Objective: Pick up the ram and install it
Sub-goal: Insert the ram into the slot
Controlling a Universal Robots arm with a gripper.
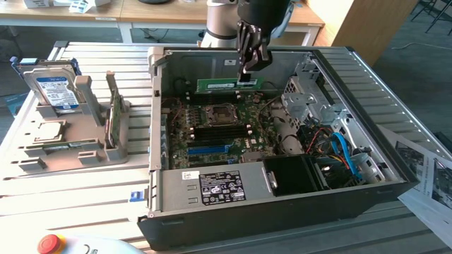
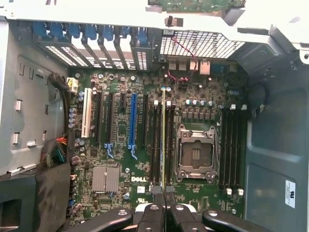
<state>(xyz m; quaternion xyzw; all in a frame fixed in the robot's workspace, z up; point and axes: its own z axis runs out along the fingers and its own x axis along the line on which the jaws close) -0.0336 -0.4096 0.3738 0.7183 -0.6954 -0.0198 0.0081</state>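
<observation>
The gripper is closed on the ram, lifted over the memory slots; picking looks done; seating is left.

Only brand that reads: "DELL", white letters on the motherboard, close by the hand, betw. the silver heatsink and the memory slots. Power supply, well away from the hand: black label w/ white print & cert marks, too small to read. Hard drive, far off to the exterior view's left of the hand: blue & white label, text illegible. White sticker on the case wall, beside the board: print not legible. Printed sheets on the desk, exterior view's right of the hand: pics & text, unreadable. Ram gripped in the hand: pale patch on its face, nothing legible.
</observation>
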